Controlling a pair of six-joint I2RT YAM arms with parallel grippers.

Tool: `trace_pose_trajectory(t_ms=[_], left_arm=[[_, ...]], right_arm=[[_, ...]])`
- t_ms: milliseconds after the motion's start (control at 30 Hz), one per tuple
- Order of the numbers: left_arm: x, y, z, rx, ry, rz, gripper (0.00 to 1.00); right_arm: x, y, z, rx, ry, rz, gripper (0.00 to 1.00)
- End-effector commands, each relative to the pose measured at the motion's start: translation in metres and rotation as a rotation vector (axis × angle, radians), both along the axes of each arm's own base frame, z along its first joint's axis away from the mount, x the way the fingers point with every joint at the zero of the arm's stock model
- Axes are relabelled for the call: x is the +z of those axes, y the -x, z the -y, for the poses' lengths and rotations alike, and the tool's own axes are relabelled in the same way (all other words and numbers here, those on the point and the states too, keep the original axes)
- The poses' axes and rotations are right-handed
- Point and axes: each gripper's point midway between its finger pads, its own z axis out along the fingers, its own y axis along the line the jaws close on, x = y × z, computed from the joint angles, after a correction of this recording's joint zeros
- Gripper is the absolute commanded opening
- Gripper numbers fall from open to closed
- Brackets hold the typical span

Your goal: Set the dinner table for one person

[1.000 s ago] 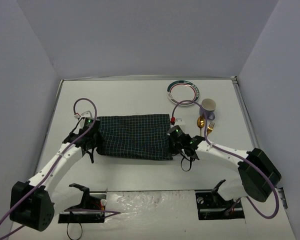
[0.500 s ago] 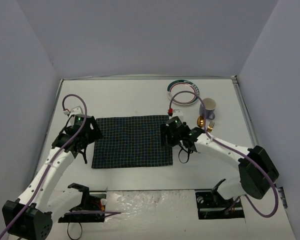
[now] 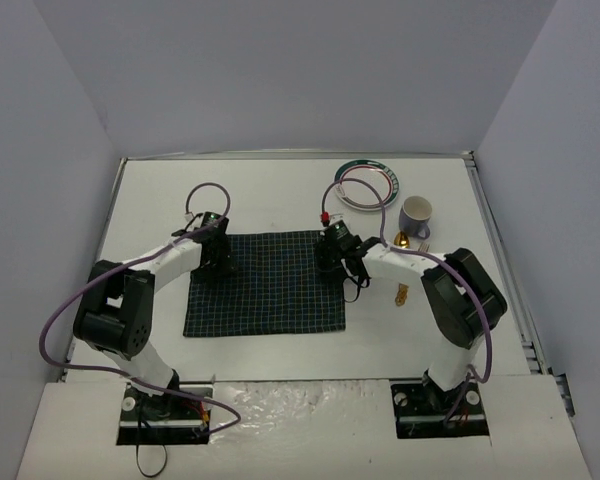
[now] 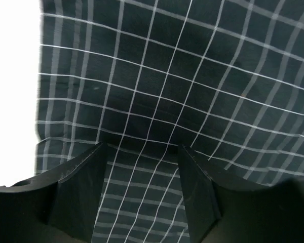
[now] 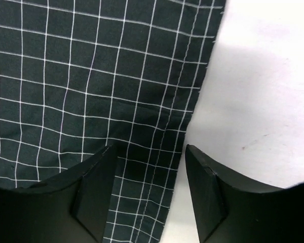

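The dinner table point(image 3: 260, 200) is a white tabletop with a thin metal rim. A dark green checked cloth point(image 3: 265, 290) lies spread flat on its middle. My left gripper point(image 3: 213, 262) hangs open just above the cloth's far left part. In the left wrist view the cloth point(image 4: 182, 76) fills most of the frame, and the left gripper point(image 4: 142, 147) has nothing pinched between its black fingers point(image 4: 83, 187). My right gripper point(image 3: 333, 258) stands open over the cloth's far right edge. The right wrist view has the hemmed edge of the cloth point(image 5: 91, 76) running under the right gripper point(image 5: 150, 148), with bare table point(image 5: 258, 76) beside it.
A white plate with a green and red rim point(image 3: 368, 186) lies at the back right. A pale purple mug point(image 3: 415, 213) stands next to it. Gold cutlery point(image 3: 402, 241) lies by the mug, and my right arm hides part of it. Grey walls enclose the table.
Both grippers have opened and let go of the cloth, which now lies flat. Both arms have swung inward and away from me, over the cloth's far corners.
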Motion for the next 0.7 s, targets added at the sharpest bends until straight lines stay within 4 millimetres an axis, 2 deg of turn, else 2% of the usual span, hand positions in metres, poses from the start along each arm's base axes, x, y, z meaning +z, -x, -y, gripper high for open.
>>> trace_pose_trajectory(t_ms=[0,167,267,400,667], left_arm=[[-0.007,-0.017,0.002,0.06,0.001,0.031,0.48],[-0.034,-0.002,-0.024,0.117,-0.075,-0.067,0.41],[-0.027,-0.002,-0.04,0.157,-0.118,-0.079,0.39],[-0.032,0.007,-0.065,0.202,-0.122,-0.141,0.36],[-0.033,0.037,-0.122,0.347,-0.169,-0.204,0.32]], right_arm=[[0.0,0.003,-0.014,0.024,-0.041,0.027,0.45],[-0.011,0.024,-0.031,0.056,-0.058,-0.006,0.33],[-0.015,0.032,-0.044,0.06,-0.085,-0.02,0.31],[-0.016,0.037,-0.061,0.082,-0.111,-0.026,0.29],[-0.01,0.03,-0.094,0.128,-0.159,-0.024,0.24]])
